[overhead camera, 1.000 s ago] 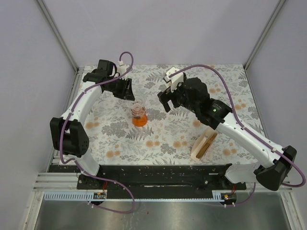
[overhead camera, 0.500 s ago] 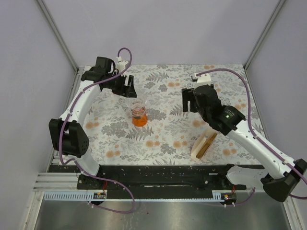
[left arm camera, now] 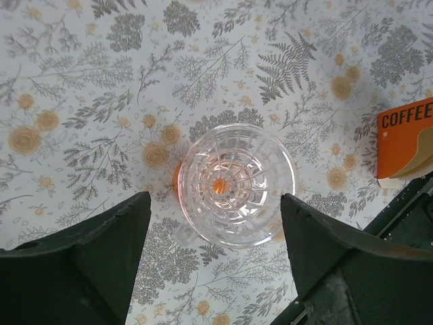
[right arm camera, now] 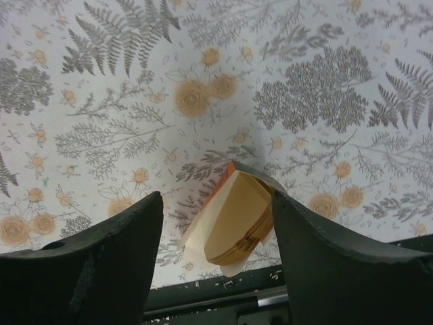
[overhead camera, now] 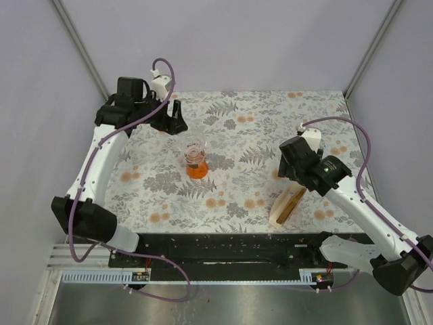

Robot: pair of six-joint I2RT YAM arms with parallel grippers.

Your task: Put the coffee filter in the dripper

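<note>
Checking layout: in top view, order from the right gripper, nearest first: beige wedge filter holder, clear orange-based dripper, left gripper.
1. Beige wedge filter holder, beside the right gripper.
2. Clear orange-based dripper, centre.
3. Left gripper, far-left rear.

A beige wedge-shaped holder (overhead camera: 287, 206) stacked with brown papers (right arm camera: 238, 227) stands on the floral tablecloth (overhead camera: 243, 183).

The dripper (overhead camera: 196, 161) stood upright just left of the scene's middle, a clear ribbed funnel on an orange base, mouth facing up; light-brown coffee filters (right arm camera: 233, 220) sat stacked in a beige holder (overhead camera: 284, 208) near right
</note>
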